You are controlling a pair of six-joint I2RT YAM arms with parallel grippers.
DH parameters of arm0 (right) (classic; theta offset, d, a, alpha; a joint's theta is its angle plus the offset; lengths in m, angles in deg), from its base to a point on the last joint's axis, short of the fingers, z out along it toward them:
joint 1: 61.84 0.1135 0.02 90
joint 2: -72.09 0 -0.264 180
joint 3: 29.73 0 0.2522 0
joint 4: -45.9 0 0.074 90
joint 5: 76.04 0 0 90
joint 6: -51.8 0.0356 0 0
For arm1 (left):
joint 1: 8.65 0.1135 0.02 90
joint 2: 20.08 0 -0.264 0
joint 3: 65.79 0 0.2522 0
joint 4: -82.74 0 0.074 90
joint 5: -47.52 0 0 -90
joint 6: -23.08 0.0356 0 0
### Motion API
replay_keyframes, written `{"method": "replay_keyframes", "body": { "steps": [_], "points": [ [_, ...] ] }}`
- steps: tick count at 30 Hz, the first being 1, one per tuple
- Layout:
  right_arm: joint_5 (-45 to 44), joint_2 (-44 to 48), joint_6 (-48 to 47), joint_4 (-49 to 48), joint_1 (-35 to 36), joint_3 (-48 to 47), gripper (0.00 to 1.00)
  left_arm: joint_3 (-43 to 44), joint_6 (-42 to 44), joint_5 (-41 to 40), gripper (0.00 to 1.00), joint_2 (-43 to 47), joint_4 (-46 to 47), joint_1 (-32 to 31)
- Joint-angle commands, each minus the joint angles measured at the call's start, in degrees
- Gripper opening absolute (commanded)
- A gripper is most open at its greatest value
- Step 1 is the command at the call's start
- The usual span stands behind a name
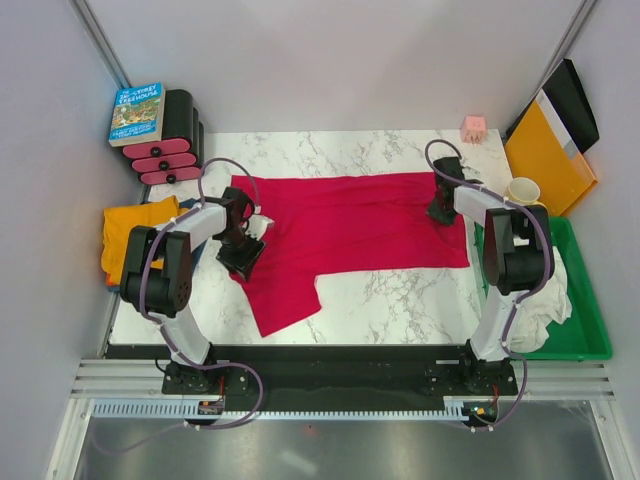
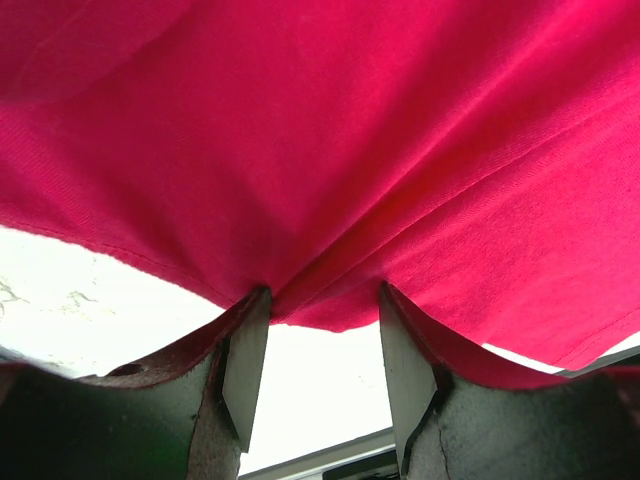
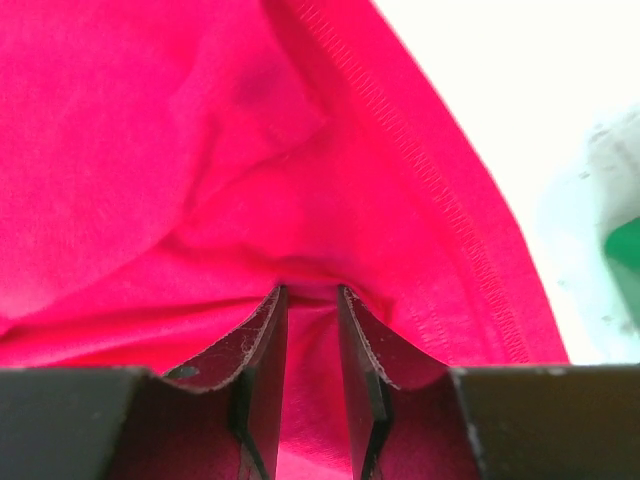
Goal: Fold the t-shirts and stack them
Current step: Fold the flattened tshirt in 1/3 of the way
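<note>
The red t-shirt (image 1: 350,225) lay spread flat across the middle of the marble table (image 1: 400,300), one sleeve pointing toward the lower centre of the top view.

My right gripper (image 3: 312,292) stood at the shirt's upper right corner. Its fingers were narrow and stood part open over a fold of red cloth beside the stitched hem. My left gripper (image 2: 325,295) stood at the shirt's left edge. Its fingers (image 2: 250,340) were set apart, with bare table visible through the gap and red cloth draped over both tips. Whether that cloth was gripped, I could not tell.

Surroundings:
- An orange t-shirt (image 1: 135,235) lay bunched at the left table edge, just beside my left arm.
- A book (image 1: 137,112) leaned on a black and pink rack (image 1: 168,148) at upper left.
- A pink cube (image 1: 473,127) sat at the far edge, upper right.
- An orange-yellow folder (image 1: 545,155) leaned at right, with a cup (image 1: 523,190) below it.
- A green bin (image 1: 590,310) at lower right held white cloth (image 1: 545,300).
</note>
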Motion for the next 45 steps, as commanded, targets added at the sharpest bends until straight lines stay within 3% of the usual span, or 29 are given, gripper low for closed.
{"method": "replay_keyframes", "body": {
  "steps": [1, 10, 15, 21, 30, 36, 40, 42, 45],
  "points": [
    [-3.03, -4.99, -0.76, 5.34, -4.75, 1.07, 0.35, -2.45, 3.76, -5.05, 0.56, -1.45, -1.83, 2.98],
    [-1.19, -3.51, -4.61, 4.91, -4.75, -2.71, 0.35, -2.01, 3.84, -3.92, 0.57, 0.99, -0.78, 5.45],
    [4.17, 8.59, -4.89, -1.33, -3.79, -0.25, 0.40, 2.20, 0.69, 4.69, 0.65, 9.43, -0.60, 7.03],
    [4.71, 20.65, -5.15, -0.46, 2.09, 0.19, 0.45, 5.11, -3.89, 14.09, 0.71, 18.76, -1.13, 6.86],
    [1.55, 36.65, -5.33, 2.44, 11.59, 9.06, 0.45, -4.19, -3.19, 12.62, 0.67, 22.10, -5.87, -2.01],
    [0.31, 44.65, -2.70, 4.55, 13.53, 16.53, 0.45, -2.20, -4.77, 10.69, 0.66, 20.80, -8.41, -5.00],
    [-0.83, 50.00, -1.73, 6.57, 15.20, 20.23, 0.45, 1.85, -4.51, 11.38, 0.64, 20.95, -17.80, -6.33],
    [-1.01, 51.77, -1.55, 6.40, 16.86, 22.60, 0.45, 1.86, -4.42, 10.24, 0.64, 22.53, -17.83, -6.41],
    [-1.44, 52.40, -1.64, 6.14, 20.37, 25.24, 0.45, -2.42, -3.80, 7.00, 0.62, 28.24, -9.60, -6.33]
  ]
}}
